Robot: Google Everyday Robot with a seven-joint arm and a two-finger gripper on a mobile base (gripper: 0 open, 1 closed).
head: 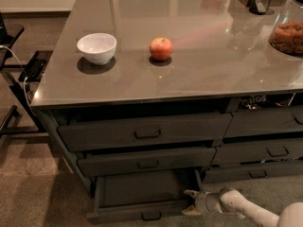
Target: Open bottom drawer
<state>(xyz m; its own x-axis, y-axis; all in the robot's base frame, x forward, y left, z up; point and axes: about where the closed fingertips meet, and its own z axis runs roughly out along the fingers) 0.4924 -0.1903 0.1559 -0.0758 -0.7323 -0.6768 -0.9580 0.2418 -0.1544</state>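
The bottom drawer [142, 211] is the lowest dark-grey one of the left stack. It stands pulled out, showing a flat dark inside [142, 188] and a small loop handle [151, 216] on its thin front. My gripper [191, 201] sits at the drawer's right front corner, low in the camera view. Its two pale fingers are spread apart, one above and one below the corner, with nothing held between them. The white arm [251, 212] reaches in from the lower right.
Two taller drawers [147, 134] sit above, slightly ajar. A right-hand drawer stack [265, 150] adjoins. The grey countertop [199, 65] carries a white bowl [96, 48], an apple [161, 48] and a jar [289, 30]. A black stand [19, 74] with cables is at left.
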